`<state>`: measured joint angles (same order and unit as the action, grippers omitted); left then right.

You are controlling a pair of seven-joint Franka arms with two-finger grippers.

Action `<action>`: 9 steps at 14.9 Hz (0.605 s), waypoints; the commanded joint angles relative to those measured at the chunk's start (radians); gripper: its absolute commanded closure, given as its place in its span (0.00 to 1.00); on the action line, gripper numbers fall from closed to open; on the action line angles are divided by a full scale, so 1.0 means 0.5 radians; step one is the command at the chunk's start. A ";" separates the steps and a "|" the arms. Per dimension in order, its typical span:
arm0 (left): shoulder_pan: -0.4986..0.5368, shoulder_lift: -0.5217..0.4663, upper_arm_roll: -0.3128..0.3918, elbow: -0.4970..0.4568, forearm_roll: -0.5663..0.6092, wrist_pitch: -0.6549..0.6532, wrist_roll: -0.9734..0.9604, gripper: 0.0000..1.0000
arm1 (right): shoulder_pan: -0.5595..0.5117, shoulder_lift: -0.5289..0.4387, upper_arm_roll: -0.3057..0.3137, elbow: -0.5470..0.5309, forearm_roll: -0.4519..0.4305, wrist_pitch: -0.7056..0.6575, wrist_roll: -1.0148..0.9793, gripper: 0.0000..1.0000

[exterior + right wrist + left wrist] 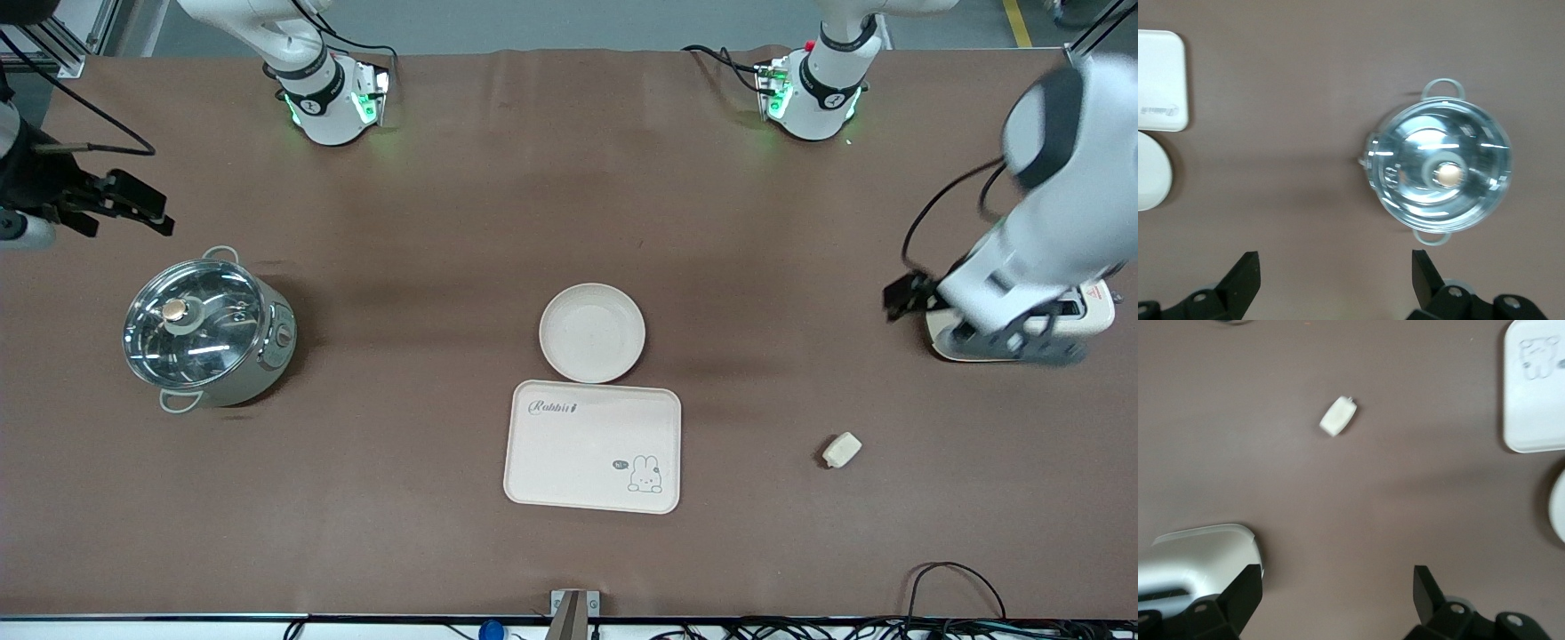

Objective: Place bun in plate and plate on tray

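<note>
The bun (841, 450) is a small pale oblong lump lying on the bare table near the left arm's end; it also shows in the left wrist view (1338, 416). The round cream plate (591, 332) sits mid-table. It touches the edge of the rectangular "Rabbit" tray (593, 446), which lies nearer the front camera. My left gripper (1013, 347) (1338, 593) is open and empty over the table beside the toaster, apart from the bun. My right gripper (107, 212) is open and empty over the table by the pot (1336, 277).
A steel pot with a glass lid (206, 333) stands toward the right arm's end and shows in the right wrist view (1439, 173). A cream toaster (1089, 316) stands at the left arm's end, partly hidden by the left arm. Cables run along the front edge.
</note>
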<state>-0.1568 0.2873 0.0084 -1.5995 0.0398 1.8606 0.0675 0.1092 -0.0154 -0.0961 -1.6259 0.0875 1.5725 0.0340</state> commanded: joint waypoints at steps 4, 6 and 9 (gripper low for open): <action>0.022 0.597 -0.014 0.018 0.025 0.677 0.705 0.00 | 0.213 0.496 -0.004 -0.141 0.352 0.582 0.158 0.00; 0.086 0.735 -0.014 0.015 0.025 0.919 0.919 0.00 | 0.309 0.677 -0.004 -0.163 0.606 0.735 0.254 0.00; 0.178 0.867 -0.020 0.015 0.015 1.178 1.147 0.00 | 0.492 0.798 -0.004 -0.401 0.859 1.194 0.254 0.00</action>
<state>-0.0961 0.6972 0.0061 -1.6066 0.0398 2.4016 0.5777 0.3022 0.3852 -0.0887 -1.7419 0.4553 2.0497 0.1458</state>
